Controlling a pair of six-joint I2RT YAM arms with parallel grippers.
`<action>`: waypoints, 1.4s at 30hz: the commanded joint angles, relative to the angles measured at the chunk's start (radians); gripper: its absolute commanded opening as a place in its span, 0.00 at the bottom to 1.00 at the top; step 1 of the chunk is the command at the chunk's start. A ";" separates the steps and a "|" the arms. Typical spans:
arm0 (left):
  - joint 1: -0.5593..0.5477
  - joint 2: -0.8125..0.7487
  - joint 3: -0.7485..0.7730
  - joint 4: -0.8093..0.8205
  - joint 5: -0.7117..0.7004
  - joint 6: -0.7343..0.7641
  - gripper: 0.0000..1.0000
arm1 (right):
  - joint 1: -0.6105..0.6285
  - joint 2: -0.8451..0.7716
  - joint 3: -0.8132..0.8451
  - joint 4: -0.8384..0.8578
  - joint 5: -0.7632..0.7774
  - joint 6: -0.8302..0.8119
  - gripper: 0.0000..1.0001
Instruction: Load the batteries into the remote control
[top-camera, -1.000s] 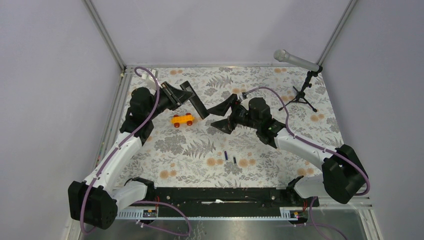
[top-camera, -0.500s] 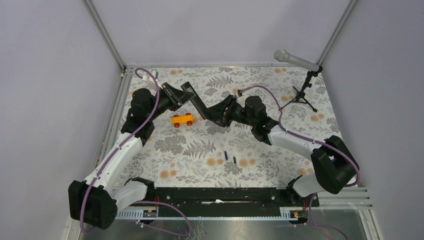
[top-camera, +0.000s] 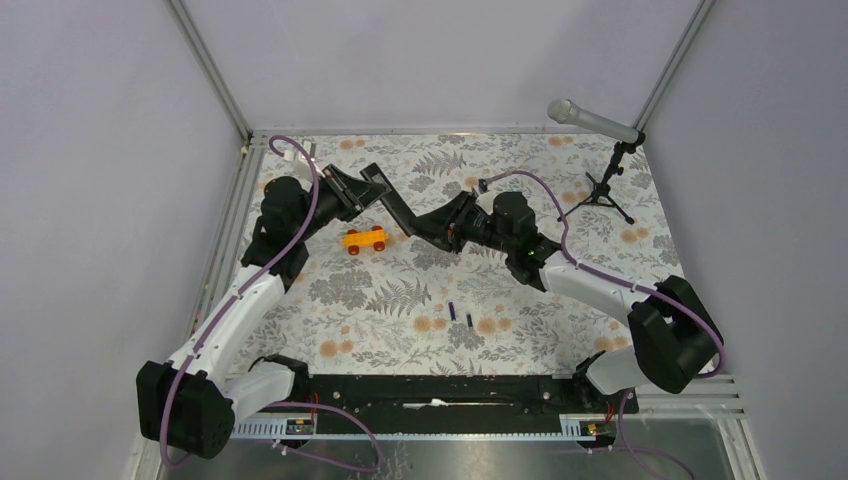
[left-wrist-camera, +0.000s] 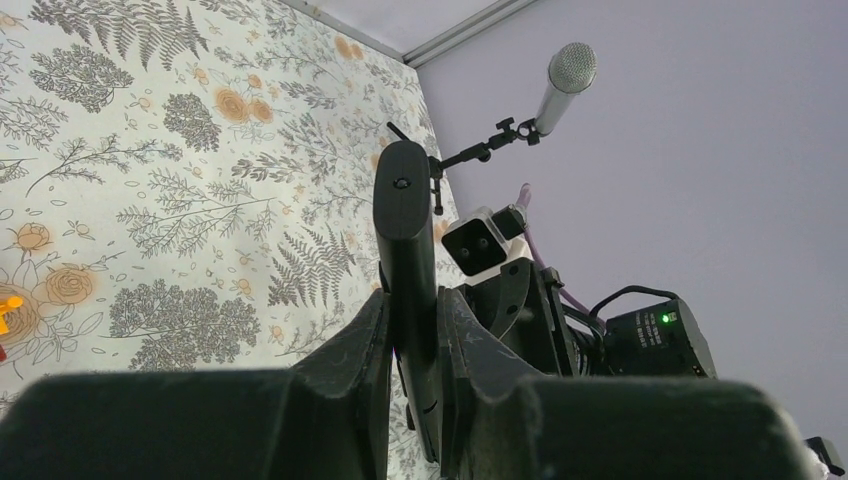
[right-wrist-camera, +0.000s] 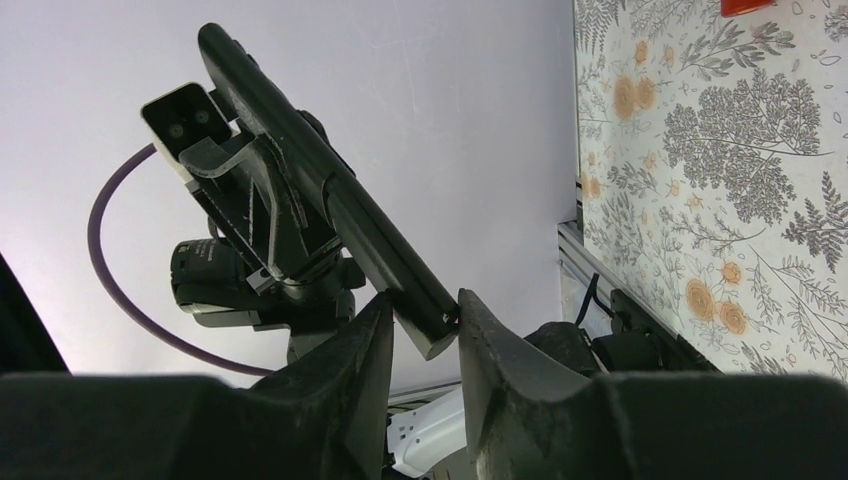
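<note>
The remote control (top-camera: 398, 213), a slim black bar, hangs in the air above the back of the table. My left gripper (top-camera: 375, 190) is shut on its upper end; in the left wrist view the remote control (left-wrist-camera: 405, 230) stands up out of the left gripper (left-wrist-camera: 415, 310). My right gripper (top-camera: 432, 228) has its jaws on the lower end. In the right wrist view the remote control (right-wrist-camera: 320, 190) has its tip pinched in the right gripper (right-wrist-camera: 425, 310), both fingers touching it. The batteries, one purplish-blue (top-camera: 451, 310) and one darker (top-camera: 468, 319), lie on the floral mat in front.
An orange toy car (top-camera: 364, 239) sits on the mat just below the left gripper. A microphone (top-camera: 590, 120) on a small tripod (top-camera: 603, 190) stands at the back right. Metal rails border the mat's left and back edges.
My right gripper moved left up to the remote's free end and its wide-open jaws closed onto it. The left arm and the batteries stayed put.
</note>
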 joint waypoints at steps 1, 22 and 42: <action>-0.005 -0.004 0.021 0.034 -0.012 0.130 0.00 | -0.003 -0.038 0.024 -0.017 -0.012 0.021 0.39; -0.005 -0.018 0.031 0.011 -0.020 0.110 0.00 | -0.002 -0.055 -0.037 0.113 0.028 0.008 0.16; -0.008 -0.010 0.015 0.007 -0.002 0.047 0.00 | -0.002 -0.007 -0.032 0.233 0.049 -0.023 0.21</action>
